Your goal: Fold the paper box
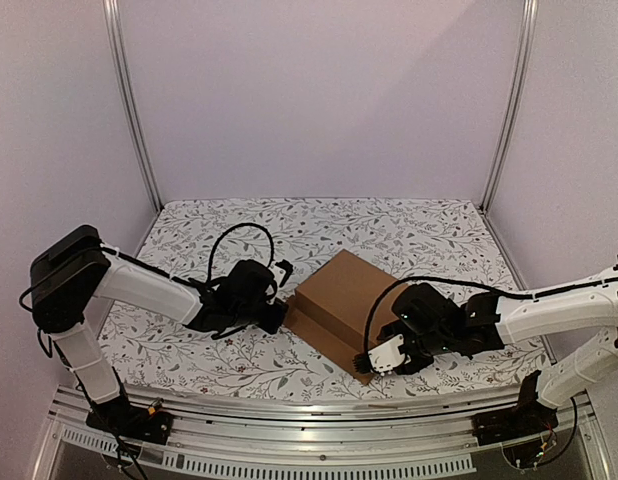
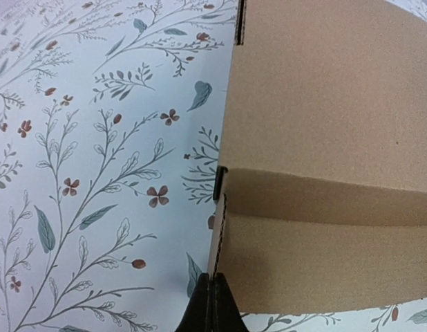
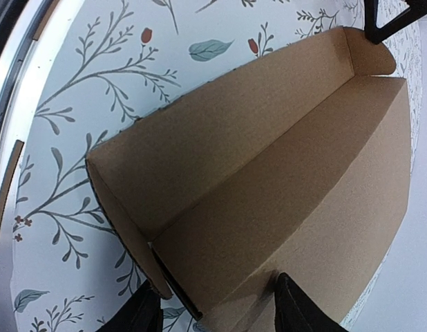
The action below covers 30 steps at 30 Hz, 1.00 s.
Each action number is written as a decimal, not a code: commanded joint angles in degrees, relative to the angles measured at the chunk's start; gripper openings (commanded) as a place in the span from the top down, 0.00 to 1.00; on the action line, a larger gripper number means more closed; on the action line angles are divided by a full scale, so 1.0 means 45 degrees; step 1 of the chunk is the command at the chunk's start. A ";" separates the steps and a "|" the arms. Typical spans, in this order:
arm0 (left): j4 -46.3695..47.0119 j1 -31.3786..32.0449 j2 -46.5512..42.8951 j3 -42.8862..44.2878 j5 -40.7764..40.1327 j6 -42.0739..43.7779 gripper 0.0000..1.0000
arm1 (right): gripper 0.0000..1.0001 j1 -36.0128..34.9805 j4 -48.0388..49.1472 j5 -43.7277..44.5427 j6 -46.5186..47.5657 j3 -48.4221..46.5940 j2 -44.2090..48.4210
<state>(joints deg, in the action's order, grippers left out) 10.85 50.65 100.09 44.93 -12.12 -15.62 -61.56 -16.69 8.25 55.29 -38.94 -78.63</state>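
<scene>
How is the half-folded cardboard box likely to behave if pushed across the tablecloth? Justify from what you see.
The paper box is probably light and should slide easily: thin corrugated board, nothing visible inside. Its upright walls look merely creased, so they may flex or flop under a push.

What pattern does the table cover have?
The table cover is white with grey-green leafy sprigs and small reddish flowers; clearest in the left wrist view.

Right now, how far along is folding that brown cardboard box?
Partly done: the plain brown corrugated cardboard box already has walls standing and an end tab turned in. In hand: the shut left gripper meets one end, the open right gripper straddles the other. Left: probably tucking flaps, closing it.
</scene>
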 commanded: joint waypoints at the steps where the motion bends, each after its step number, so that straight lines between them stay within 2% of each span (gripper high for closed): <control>1: 0.0202 -0.0218 0.0149 0.0275 0.0119 -0.0100 1.00 | 0.46 -0.0086 -0.0845 -0.0699 -0.0196 0.0040 -0.0424; 6: 0.0055 -0.0241 0.0235 0.0563 0.0327 0.0126 1.00 | 0.47 -0.0084 -0.0909 -0.0792 -0.0162 0.0020 -0.0417; 15: -0.1422 -0.0313 0.0523 0.1754 0.0585 0.0499 1.00 | 0.47 -0.0083 -0.1013 -0.0896 -0.0079 0.0020 -0.0417; 30: -0.1790 -0.0685 0.0793 0.1779 0.0967 0.0207 1.00 | 0.48 -0.0077 -0.1147 -0.1064 -0.0022 0.0040 -0.0456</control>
<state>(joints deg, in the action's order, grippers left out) 2.31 48.60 101.95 51.46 -9.41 -14.55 -61.54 -16.69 7.16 55.35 -39.13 -78.78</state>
